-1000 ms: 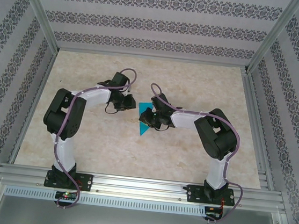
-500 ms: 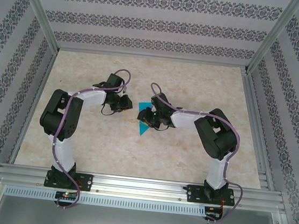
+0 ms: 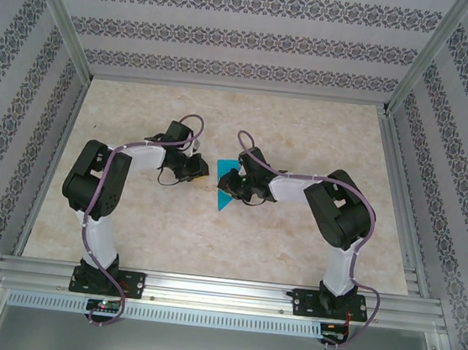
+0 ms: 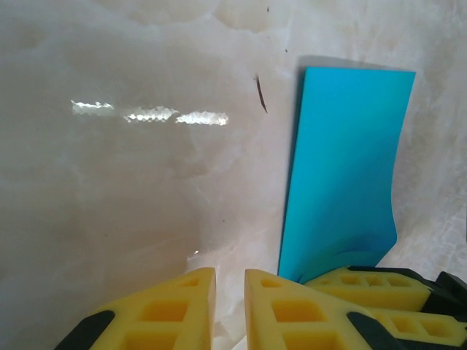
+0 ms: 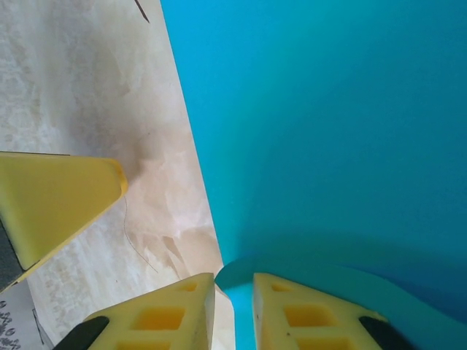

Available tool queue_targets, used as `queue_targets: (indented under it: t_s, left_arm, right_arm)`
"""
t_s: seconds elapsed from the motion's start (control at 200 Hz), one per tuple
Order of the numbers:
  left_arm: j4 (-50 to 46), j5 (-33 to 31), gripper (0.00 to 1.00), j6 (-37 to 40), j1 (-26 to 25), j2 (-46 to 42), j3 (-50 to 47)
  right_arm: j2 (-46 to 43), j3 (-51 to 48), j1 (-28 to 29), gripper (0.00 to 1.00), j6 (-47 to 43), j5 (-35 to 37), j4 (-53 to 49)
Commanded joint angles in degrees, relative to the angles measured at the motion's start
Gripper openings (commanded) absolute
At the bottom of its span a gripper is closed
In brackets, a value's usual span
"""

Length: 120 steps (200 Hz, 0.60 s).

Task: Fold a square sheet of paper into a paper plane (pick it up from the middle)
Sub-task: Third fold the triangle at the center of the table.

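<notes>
Your right tool [image 3: 235, 183] is closing on the edge of the folded blue paper [image 3: 226, 193] lying mid-desk [image 3: 294, 241]. Your left tool [image 4: 230, 306] sits just beside it, fingers nearly pressed together, holding nothing.

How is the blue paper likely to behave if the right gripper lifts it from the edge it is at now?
Probably floppy: the blue paper already curls up in a soft bulge by the right gripper, whose jaws are nearly closed. Probably very light, as it lies thin and flat on the table. It may also slide on that glossy surface if pushed.
</notes>
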Motion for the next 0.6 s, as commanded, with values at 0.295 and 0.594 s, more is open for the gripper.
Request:
queue_targets:
  t_s: [0.295, 0.594]
  left_arm:
    - [5.5, 6.1, 0.15, -0.9, -1.9, -2.8, -2.1]
    - [6.7, 8.1, 0.09, -0.6, -4.6, -2.1, -2.3]
  right_arm:
    - [1.1, -2.3, -0.7, 0.07, -0.5, 2.1, -2.9]
    - [1.4, -2.1, -0.7, 0.00, -0.8, 2.4, -3.8]
